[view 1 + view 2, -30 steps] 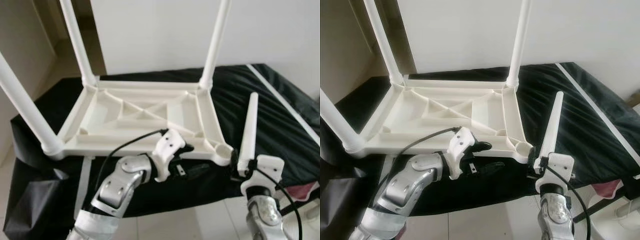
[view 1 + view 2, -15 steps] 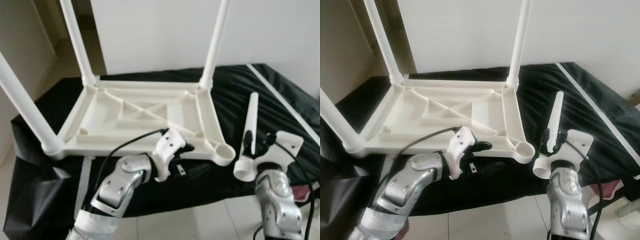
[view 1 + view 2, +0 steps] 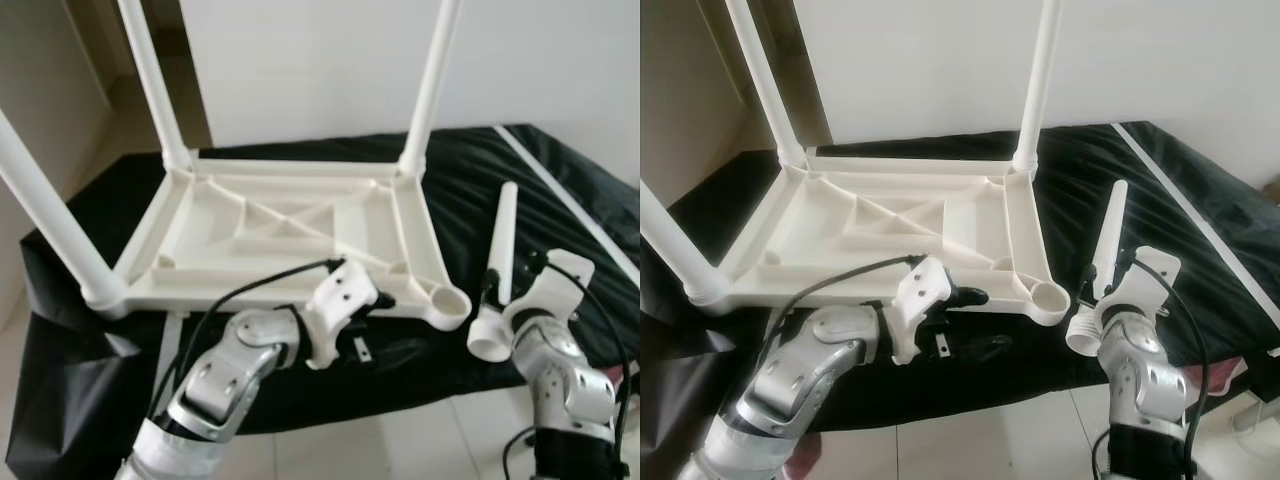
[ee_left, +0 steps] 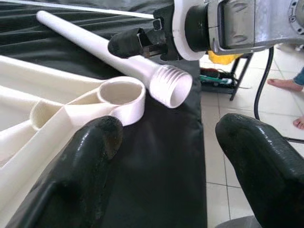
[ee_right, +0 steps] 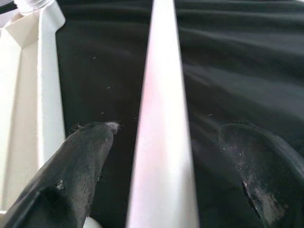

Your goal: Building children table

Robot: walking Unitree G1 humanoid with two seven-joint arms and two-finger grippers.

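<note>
Lying between the right gripper's [image 5: 161,156] spread jaws, the table leg [image 5: 164,118].

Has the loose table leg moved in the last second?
No. The loose leg, at the right claw, stayed lying beside the empty corner socket, threaded end toward the robot.

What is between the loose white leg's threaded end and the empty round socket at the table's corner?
Only bare black cloth: the left wrist view shows the threaded white plastic leg beside the empty round socket, not in it.
</note>
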